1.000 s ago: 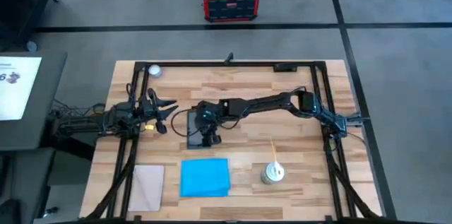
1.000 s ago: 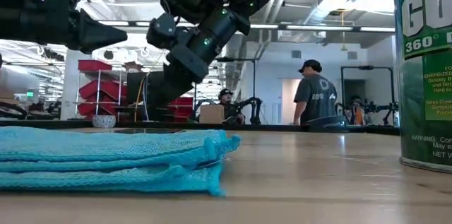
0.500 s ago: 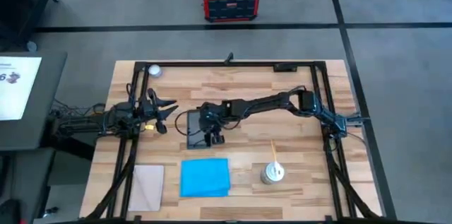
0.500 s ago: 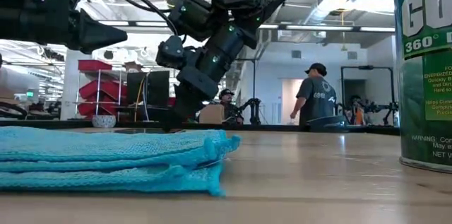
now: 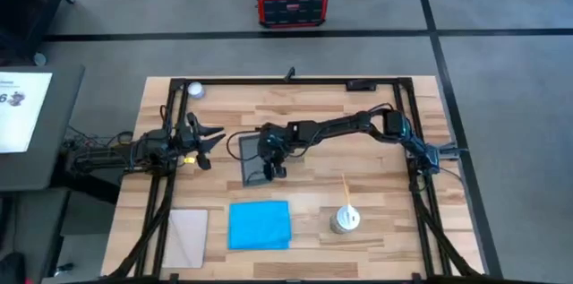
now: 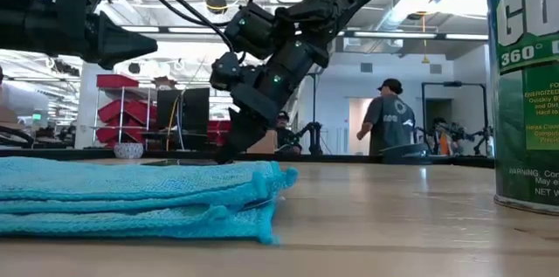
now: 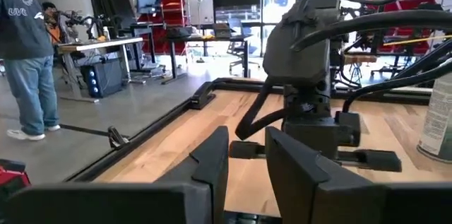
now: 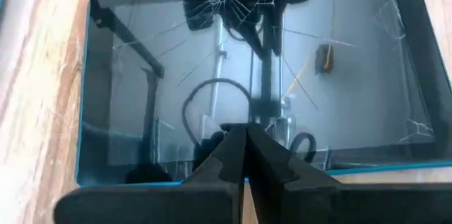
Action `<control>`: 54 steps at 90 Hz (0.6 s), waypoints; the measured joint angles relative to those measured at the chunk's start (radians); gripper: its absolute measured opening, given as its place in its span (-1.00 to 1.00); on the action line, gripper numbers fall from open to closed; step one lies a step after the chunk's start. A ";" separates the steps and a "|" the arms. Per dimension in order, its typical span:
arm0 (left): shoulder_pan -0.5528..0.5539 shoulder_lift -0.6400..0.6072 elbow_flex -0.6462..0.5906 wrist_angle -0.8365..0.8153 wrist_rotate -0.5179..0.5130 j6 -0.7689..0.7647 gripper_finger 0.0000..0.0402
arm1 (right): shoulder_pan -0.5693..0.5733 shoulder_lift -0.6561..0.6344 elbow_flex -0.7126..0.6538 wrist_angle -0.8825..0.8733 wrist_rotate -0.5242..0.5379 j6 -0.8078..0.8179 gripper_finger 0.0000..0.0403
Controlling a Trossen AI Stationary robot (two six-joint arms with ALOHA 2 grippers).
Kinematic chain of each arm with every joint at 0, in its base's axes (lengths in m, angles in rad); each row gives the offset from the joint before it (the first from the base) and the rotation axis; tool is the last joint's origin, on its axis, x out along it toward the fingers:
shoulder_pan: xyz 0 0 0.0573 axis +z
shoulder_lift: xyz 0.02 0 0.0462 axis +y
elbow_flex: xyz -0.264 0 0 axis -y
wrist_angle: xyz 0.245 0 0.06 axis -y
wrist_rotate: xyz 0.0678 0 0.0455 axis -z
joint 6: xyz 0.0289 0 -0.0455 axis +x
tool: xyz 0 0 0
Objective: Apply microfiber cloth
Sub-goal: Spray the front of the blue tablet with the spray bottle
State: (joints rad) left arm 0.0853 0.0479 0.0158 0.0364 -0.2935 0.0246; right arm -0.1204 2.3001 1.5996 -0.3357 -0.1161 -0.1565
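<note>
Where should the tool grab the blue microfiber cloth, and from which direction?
Probably from above, at the microfiber cloth edge nearest the tablet. It lies folded flat in layers on the table, so a top-down pinch on that edge seems easiest. The right tool, shut, is closest.

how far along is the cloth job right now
Barely started. The microfiber cloth lies folded and untouched at the table's near edge. In hand: the right pincer, shut, sits at the tablet's edge; the left pincer waits open beside it. Left: picking up the cloth and applying it to the tablet.
</note>
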 joint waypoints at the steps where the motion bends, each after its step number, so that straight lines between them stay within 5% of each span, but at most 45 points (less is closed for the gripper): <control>1: 0.000 0.000 0.000 0.000 0.000 -0.001 -0.64 | -0.001 0.000 -0.001 0.000 0.000 0.000 -1.00; 54: 0.000 0.020 0.000 -0.004 0.021 -0.054 -0.64 | -0.019 -0.052 -0.014 -0.143 0.143 0.026 -1.00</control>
State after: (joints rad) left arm 0.0849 0.0681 0.0158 0.0324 -0.2726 -0.0293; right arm -0.1394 2.2486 1.5852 -0.4792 0.0265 -0.1307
